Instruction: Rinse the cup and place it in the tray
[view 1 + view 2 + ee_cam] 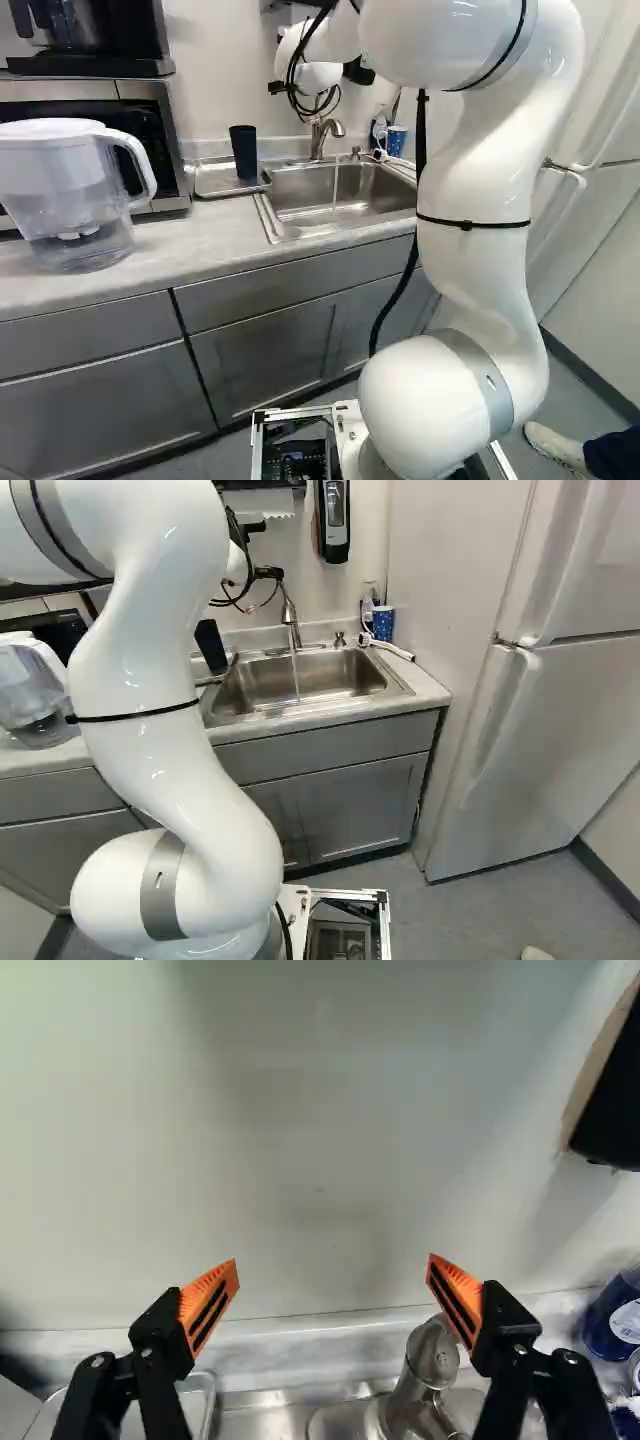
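Note:
My gripper (358, 72) is up near the wall above the sink, partly hidden by the white wrist in the left base view. In the wrist view the gripper (333, 1280) stands wide open, only wall showing between its orange pads. The dark cup (243, 152) is on the metal tray (206, 182) left of the sink, below and to the left of the gripper; I cannot see inside it. Water runs from the faucet (322, 138) into the sink (300, 685). The wrist view shows the faucet (408, 1375) below the fingers, beside a corner of the tray (198, 1400).
A blue patterned cup (383, 623) stands beside a bottle at the sink's back right corner. On the wall hangs a black dispenser (333, 520). A water pitcher (75, 190) and a microwave (150, 130) are on the counter's left. A refrigerator (560, 710) stands at the right.

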